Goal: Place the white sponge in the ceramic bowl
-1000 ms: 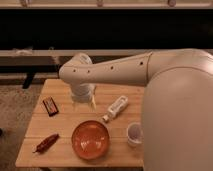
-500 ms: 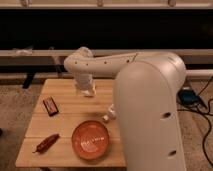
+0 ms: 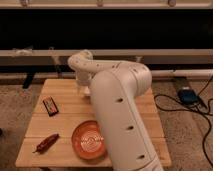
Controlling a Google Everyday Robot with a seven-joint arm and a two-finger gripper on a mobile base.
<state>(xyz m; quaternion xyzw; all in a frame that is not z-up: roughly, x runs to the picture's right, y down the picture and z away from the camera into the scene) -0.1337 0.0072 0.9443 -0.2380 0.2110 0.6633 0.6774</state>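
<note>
The ceramic bowl (image 3: 88,142) is orange-brown with faint rings inside. It sits near the front edge of the wooden table (image 3: 65,117), and its right rim is covered by my arm. My gripper (image 3: 83,90) hangs low over the back middle of the table, well behind the bowl. The white sponge shows partly, just under the gripper. The bowl is empty in the part I see.
A dark flat bar (image 3: 50,106) lies at the table's left. A red-brown object (image 3: 46,143) lies at the front left corner. My thick white arm (image 3: 120,120) covers the table's right half. A blue box (image 3: 187,95) and cables lie on the floor at right.
The arm has swung to the left and now covers the right half of the table. It hides the white bottle and the cup. The gripper has moved a good way and come lower over the back of the table.
</note>
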